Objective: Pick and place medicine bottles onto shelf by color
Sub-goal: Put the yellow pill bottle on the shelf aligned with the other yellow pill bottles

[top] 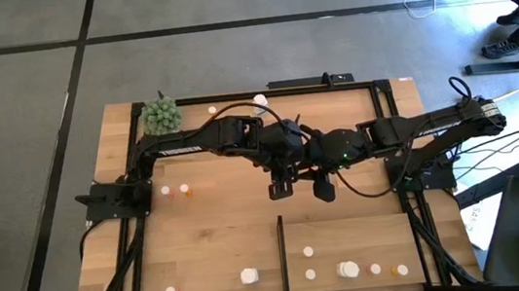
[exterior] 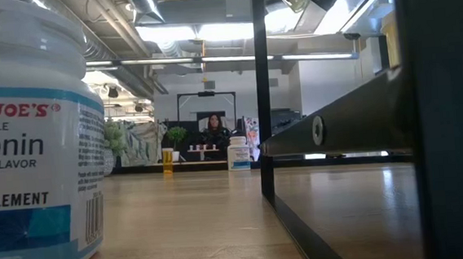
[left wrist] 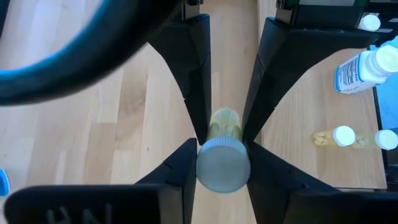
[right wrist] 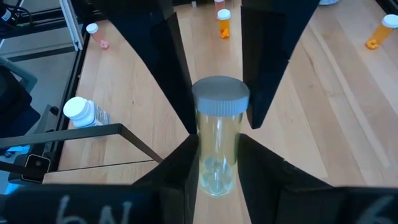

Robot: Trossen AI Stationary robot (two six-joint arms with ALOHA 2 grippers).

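Observation:
A small medicine bottle [left wrist: 224, 127] with a clear yellowish body and a white cap is held in the air above the table's middle, between both grippers. My left gripper [left wrist: 222, 165] is shut on its cap end and my right gripper [right wrist: 217, 171] on its body. In the high view the arms hide the bottle. The shelf [top: 386, 224], a pale wood panel with a black strip [top: 282, 256], lies at the near right. Several bottles stand on it, one of them a chunky white one [top: 349, 269]. My left gripper pinches the white cap [left wrist: 222, 167] between its two fingers, coming from the cap end along the bottle. The bottle is clear of the table. My right gripper pinches the clear body near its base [right wrist: 216, 168] between its two fingers, coming from the base end along the bottle, opposite the left fingers [right wrist: 180, 74] at the cap.
Loose bottles stand on the table: two at the left [top: 174, 188], two near the front [top: 248, 276], two at the far edge [top: 260, 98]. A green spiky ball [top: 162, 114] sits at the far left. In the low view a big white bottle [exterior: 28, 144] fills the left.

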